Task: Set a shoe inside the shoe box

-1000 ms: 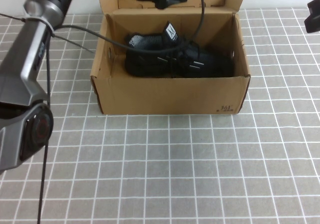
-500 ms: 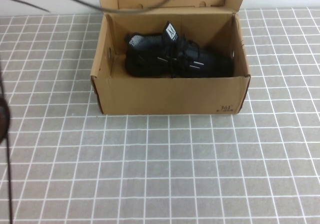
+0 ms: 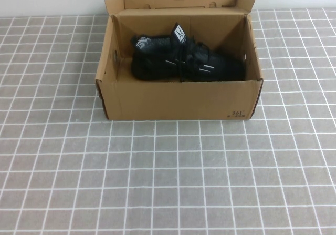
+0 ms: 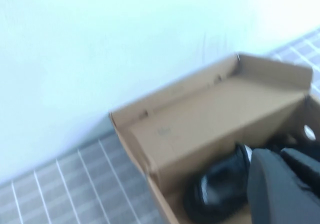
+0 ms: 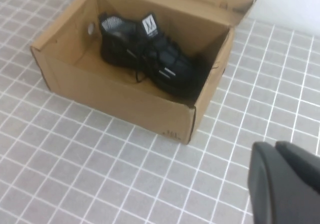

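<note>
The black shoe (image 3: pixel 181 59) lies on its sole inside the open brown shoe box (image 3: pixel 178 101), toe toward the right wall, white tongue label up. No arm shows in the high view. In the left wrist view my left gripper (image 4: pixel 280 155) is shut with nothing in it, raised above and off to the side of the shoe box (image 4: pixel 200 119), apart from the shoe (image 4: pixel 215 189). In the right wrist view my right gripper (image 5: pixel 275 146) is shut and empty, hanging over bare tiles well off the shoe box (image 5: pixel 125 101); the shoe (image 5: pixel 150 53) shows inside.
The box stands at the back of a grey tiled surface (image 3: pixel 168 182), its lid flap (image 3: pixel 178 1) upright against a pale wall (image 4: pixel 100 43). Tiles stretch out in front of the box and on both sides.
My left arm has pulled away from over the box and left the high view, its gripper now shut. The right gripper's tip has also left the high view. The shoe stays put.
</note>
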Robot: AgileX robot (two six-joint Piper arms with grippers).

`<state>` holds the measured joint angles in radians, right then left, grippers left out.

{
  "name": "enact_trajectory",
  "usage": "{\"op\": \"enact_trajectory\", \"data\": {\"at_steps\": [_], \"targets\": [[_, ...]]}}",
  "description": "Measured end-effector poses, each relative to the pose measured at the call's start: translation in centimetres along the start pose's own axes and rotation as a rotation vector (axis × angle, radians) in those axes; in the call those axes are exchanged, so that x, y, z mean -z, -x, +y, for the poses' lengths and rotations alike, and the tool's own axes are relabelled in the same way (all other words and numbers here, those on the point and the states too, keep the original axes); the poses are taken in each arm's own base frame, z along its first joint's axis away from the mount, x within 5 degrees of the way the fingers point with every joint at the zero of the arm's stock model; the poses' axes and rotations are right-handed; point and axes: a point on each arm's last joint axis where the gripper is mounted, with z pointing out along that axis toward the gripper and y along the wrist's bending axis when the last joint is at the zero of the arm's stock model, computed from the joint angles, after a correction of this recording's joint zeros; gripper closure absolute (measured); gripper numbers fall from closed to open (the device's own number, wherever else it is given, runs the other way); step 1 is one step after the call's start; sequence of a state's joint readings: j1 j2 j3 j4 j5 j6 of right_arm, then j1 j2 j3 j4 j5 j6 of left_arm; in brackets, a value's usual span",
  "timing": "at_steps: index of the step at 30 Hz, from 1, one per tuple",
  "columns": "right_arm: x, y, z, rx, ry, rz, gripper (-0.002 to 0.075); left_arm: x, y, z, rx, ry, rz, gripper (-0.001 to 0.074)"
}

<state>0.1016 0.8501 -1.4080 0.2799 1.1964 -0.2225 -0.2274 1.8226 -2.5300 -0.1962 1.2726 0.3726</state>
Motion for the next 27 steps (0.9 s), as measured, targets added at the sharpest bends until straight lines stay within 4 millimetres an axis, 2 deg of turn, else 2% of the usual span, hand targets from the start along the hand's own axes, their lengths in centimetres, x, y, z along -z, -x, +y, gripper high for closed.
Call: {"op": "enact_trajectory", "data": {"at_steps": [4,9,11,13,16,20,23,27], "targets": [[1.3,-3.2,0.7,-0.005,-0.015,-0.084,0.0742,2.7,-1.0,-0.9,0.006,-0.012,0.044,0.0735],[2.4,-7.6,1.2,0.007,-0.043,-0.192,0.0742,8.7,-2.3,-2.4,-0.008,0.014,-0.022,0.0735],[2.6,-9.6,1.4,0.005,-0.050,-0.228,0.0742,11.1,-3.5,-3.3,-0.010,0.035,-0.068,0.0735],[2.9,-11.4,1.8,0.001,-0.044,-0.285,0.0742,12.7,-5.4,-4.1,-0.005,0.053,-0.101,0.0735],[3.1,-13.5,2.1,-0.014,-0.032,-0.365,0.0742,16.2,-8.8,-5.8,0.004,0.093,-0.205,0.0735],[2.5,-15.1,2.2,-0.038,-0.016,-0.396,0.0742,18.8,-14.8,-8.1,0.027,0.145,-0.338,0.0735],[2.0,-15.5,2.2,-0.058,0.003,-0.393,0.0742,19.7,-19.8,-9.7,0.037,0.185,-0.418,0.0735],[2.1,-15.2,2.1,-0.068,0.001,-0.430,0.0742,18.7,-26.1,-11.3,0.047,0.209,-0.442,0.0736]]}}
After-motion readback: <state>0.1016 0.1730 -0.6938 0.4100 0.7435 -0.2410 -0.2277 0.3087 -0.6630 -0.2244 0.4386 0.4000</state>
